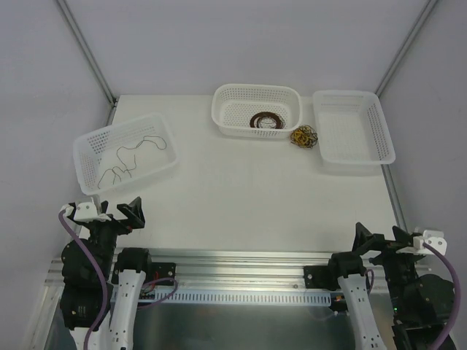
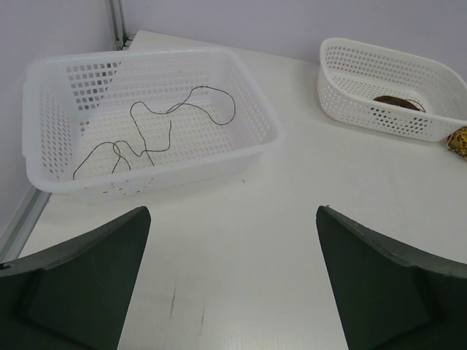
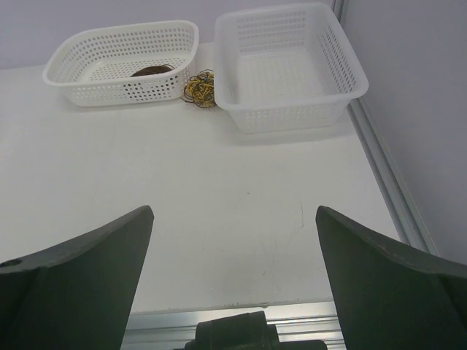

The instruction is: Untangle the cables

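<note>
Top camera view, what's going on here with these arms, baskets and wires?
Two robot arms are set to untangle cables, but neither is handling anything now. The left gripper and right gripper sit at the near edge, jaws wide open and empty. One dark strand lies loose in the left basket. A dark coil sits in the middle basket, and a yellow-tan clump lies on the table between it and the right basket.

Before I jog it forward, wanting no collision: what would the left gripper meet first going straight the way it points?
I can't tell what the left gripper would meet first; depth is unclear, so the table, the left basket or something beyond it could come first.
</note>
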